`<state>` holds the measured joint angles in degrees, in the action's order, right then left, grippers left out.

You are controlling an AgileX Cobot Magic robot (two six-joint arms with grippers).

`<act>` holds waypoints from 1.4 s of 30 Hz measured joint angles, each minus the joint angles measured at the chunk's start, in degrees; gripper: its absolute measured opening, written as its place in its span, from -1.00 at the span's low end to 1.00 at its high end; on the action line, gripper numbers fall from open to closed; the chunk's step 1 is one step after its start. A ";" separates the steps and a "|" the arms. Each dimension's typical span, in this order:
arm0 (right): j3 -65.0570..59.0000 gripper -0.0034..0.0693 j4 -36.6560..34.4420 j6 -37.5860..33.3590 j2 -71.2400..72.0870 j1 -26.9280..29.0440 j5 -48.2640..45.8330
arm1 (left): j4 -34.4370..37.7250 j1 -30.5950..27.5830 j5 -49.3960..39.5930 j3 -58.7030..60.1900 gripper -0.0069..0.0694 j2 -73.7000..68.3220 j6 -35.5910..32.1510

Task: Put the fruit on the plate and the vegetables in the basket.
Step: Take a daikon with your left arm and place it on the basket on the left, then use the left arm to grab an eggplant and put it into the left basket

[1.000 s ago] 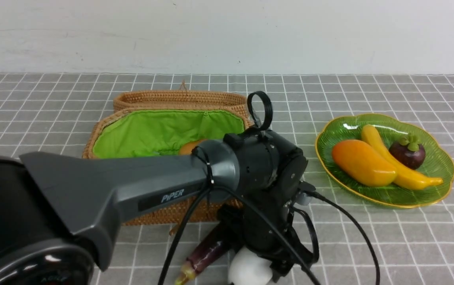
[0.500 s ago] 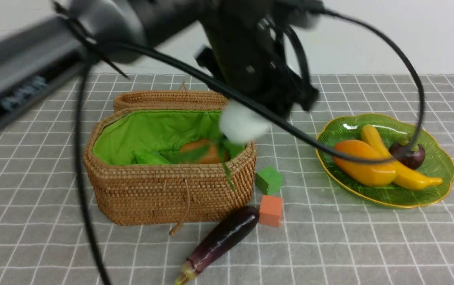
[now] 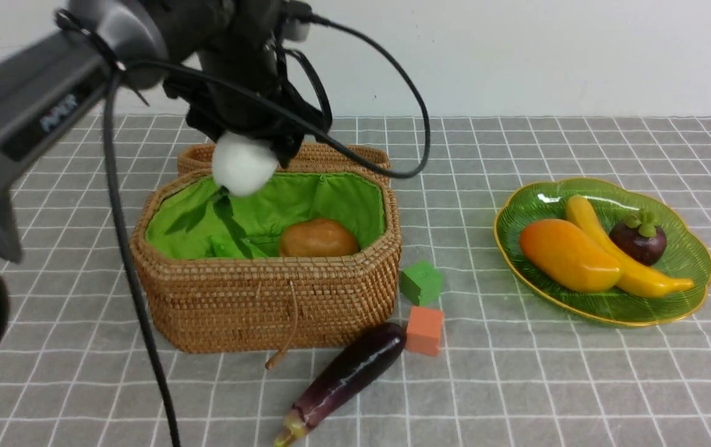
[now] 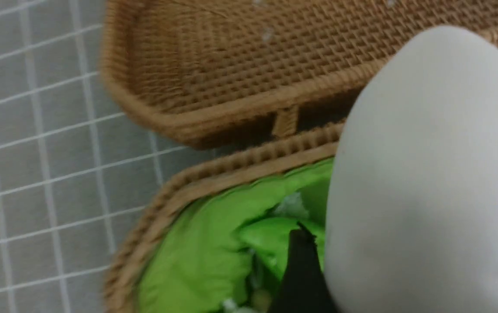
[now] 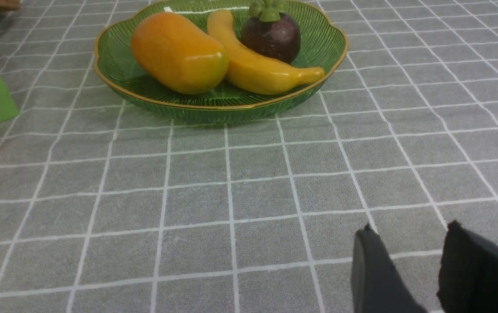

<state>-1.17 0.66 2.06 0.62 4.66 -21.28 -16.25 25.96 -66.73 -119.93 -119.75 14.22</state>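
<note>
My left gripper [image 3: 245, 154] is shut on the white radish [image 3: 241, 166], holding it above the back left of the woven basket [image 3: 256, 298]. In the left wrist view the radish [image 4: 427, 174] fills the frame beside one dark finger [image 4: 301, 269], over the green lining. A brown potato [image 3: 318, 238] and a green pod [image 3: 231, 249] lie inside the basket. The dark purple eggplant [image 3: 346, 375] lies on the cloth in front of it. The green plate [image 3: 693, 279] at the right holds the mango [image 3: 569, 254], banana [image 3: 619, 257] and mangosteen [image 3: 638, 241]. My right gripper [image 5: 410, 227] hangs open over bare cloth.
The basket's woven lid [image 3: 281, 155] lies open behind it. A green cube [image 3: 420, 282] and an orange cube [image 3: 425, 330] sit between basket and plate, near the eggplant's tip. My left arm's cables hang across the basket's left side.
My left gripper rose from the table's front edge with the radish, then swung left and back over the basket. The cubes, hidden at first, now show.
</note>
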 joint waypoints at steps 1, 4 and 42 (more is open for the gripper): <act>0.00 -0.25 0.00 0.00 0.00 0.00 0.00 | 0.24 0.12 0.12 0.02 0.50 -0.94 0.00; 0.00 -0.25 0.00 0.02 0.00 0.00 0.00 | 1.55 0.19 -0.81 0.02 0.50 -2.24 0.00; 0.00 -0.25 0.00 0.21 0.00 0.00 0.00 | 11.83 14.21 26.99 44.01 0.70 7.11 -17.26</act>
<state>-1.17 0.66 2.26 0.62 4.66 -21.28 -4.42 40.18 -39.74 -75.91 -112.64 -3.03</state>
